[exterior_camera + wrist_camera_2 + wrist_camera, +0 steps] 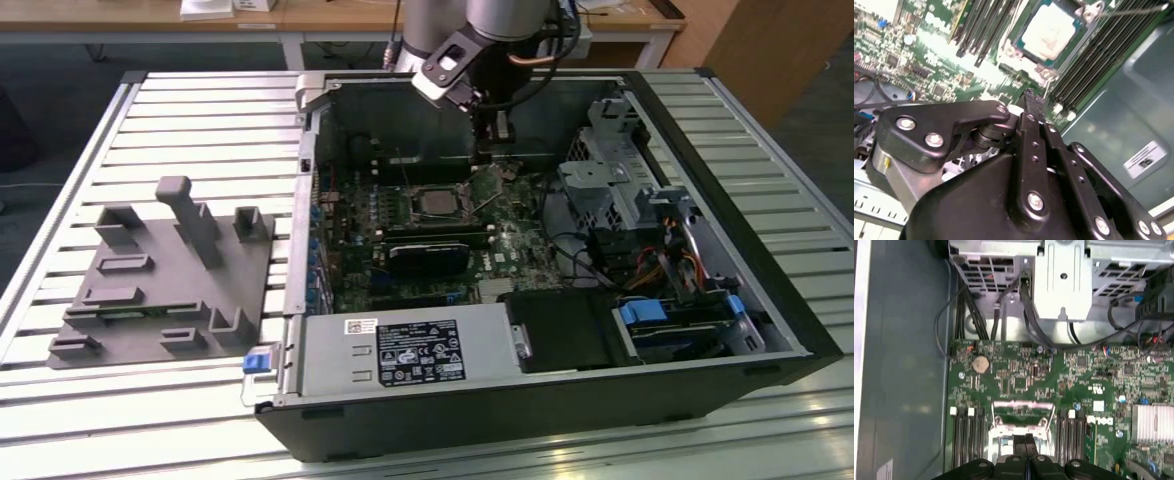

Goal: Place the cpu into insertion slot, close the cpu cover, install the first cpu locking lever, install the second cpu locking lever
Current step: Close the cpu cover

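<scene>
The cpu (1049, 32), a small square chip with a dull silvery top, lies in the insertion slot (1013, 50) on the green board, also visible in the exterior view (434, 203). The cpu cover (1021, 412), a thin silvery frame with a square window, stands tilted up at the slot's edge (489, 180). My gripper (1024, 441) hangs just above the cover's edge, fingers shut together with nothing visible between them. In the second wrist view the gripper (1030, 97) is close over the board beside the slot. A thin metal lever rod (1134, 9) sticks out past the slot's corner.
The open computer case (747, 250) lies on a slatted table. Memory slots (966, 440) flank the socket; a black fan card (427, 255) and the power supply (400, 350) lie nearer the front. A drive cage (1064, 280) with cables is close. A grey fixture block (160, 270) is at the exterior view's left.
</scene>
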`<state>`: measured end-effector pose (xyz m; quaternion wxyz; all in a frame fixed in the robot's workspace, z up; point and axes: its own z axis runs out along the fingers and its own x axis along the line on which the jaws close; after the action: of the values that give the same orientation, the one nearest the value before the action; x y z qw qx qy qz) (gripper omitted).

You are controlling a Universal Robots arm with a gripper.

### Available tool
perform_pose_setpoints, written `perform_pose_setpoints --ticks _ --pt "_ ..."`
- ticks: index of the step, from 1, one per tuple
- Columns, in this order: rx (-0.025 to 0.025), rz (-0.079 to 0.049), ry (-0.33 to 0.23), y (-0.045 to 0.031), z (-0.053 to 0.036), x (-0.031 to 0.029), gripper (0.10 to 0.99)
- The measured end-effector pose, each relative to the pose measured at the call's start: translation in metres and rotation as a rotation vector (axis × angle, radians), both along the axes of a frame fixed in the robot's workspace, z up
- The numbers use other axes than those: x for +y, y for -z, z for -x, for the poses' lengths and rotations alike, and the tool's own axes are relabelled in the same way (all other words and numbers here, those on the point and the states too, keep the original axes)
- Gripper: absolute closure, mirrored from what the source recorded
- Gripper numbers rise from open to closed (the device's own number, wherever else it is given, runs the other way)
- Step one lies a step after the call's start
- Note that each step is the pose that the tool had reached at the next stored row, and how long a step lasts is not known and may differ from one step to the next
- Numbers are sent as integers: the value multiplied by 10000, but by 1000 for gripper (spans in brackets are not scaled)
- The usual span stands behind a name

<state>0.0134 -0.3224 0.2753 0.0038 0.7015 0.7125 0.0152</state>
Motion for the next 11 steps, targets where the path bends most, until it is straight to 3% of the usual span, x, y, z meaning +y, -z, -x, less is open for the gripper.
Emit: perform_pose_setpoints --ticks 5,11 --pt "15 0 0 2 -102 0 980" --pt "15 1 -90 27 -149 0 980"
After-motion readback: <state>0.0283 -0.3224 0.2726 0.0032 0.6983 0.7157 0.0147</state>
